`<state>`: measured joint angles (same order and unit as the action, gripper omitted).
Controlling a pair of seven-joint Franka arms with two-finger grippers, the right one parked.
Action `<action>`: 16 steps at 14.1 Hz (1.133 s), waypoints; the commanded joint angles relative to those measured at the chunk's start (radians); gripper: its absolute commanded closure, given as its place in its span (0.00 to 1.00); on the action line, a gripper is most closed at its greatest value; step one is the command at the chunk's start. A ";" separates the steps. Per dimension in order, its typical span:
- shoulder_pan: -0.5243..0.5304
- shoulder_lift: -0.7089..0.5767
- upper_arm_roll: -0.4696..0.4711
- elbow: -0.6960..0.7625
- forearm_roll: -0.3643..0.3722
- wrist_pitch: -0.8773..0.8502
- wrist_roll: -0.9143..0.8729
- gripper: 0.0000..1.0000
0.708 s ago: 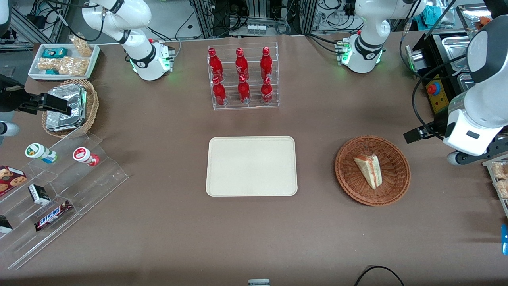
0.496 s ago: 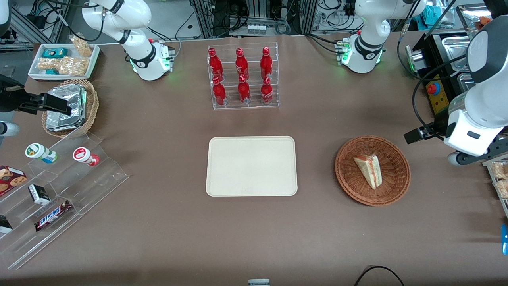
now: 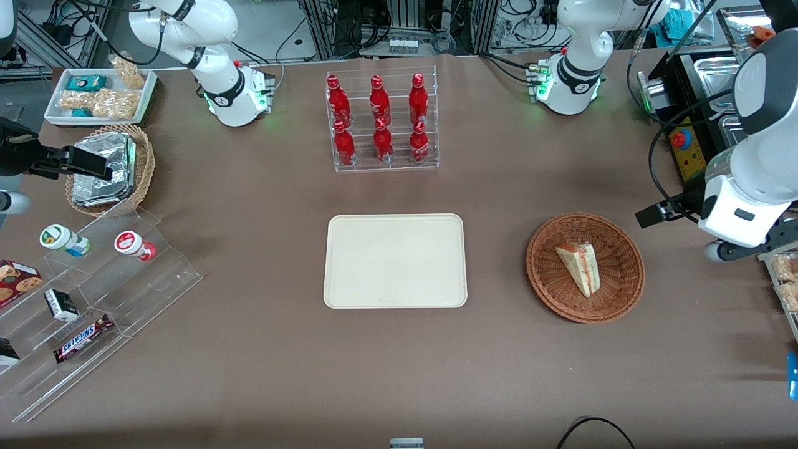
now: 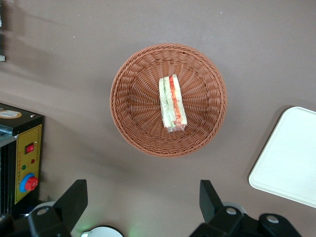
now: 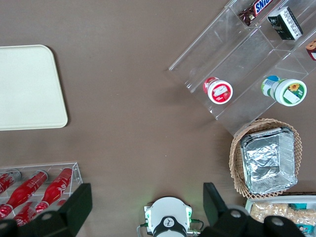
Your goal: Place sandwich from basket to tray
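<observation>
The sandwich [image 3: 578, 267], a pale bread wedge with red and green filling, lies in the reddish-brown wicker basket [image 3: 628, 294]. It also shows in the left wrist view [image 4: 172, 103], lying in the basket [image 4: 133, 106]. The cream tray [image 3: 394, 260] lies flat at the table's middle, beside the basket, and bears nothing; its corner shows in the left wrist view [image 4: 291, 153]. My left gripper [image 3: 648, 216] hangs high over the table beside the basket, toward the working arm's end. In its wrist view the gripper [image 4: 142, 202] is open and holds nothing.
A clear rack of red bottles [image 3: 381, 121] stands farther from the front camera than the tray. A black box with a red button [image 3: 682, 149] sits near the working arm. A tan basket with foil packs [image 3: 109, 168], acrylic shelves [image 3: 93, 293] and a white snack tray [image 3: 100, 93] lie toward the parked arm's end.
My left arm has shifted very slightly. The sandwich, basket and tray have not moved.
</observation>
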<state>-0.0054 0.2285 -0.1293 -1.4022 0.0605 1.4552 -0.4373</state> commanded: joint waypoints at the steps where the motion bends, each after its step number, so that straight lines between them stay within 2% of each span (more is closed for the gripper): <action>1: 0.005 0.018 -0.004 -0.006 0.012 0.002 -0.006 0.00; 6: 0.004 0.074 -0.004 -0.026 0.013 0.014 -0.060 0.00; 10: 0.005 0.054 -0.003 -0.213 0.002 0.239 -0.066 0.00; 16: -0.001 0.097 -0.004 -0.319 -0.022 0.466 -0.216 0.00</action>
<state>-0.0064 0.3214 -0.1306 -1.6723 0.0540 1.8402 -0.5796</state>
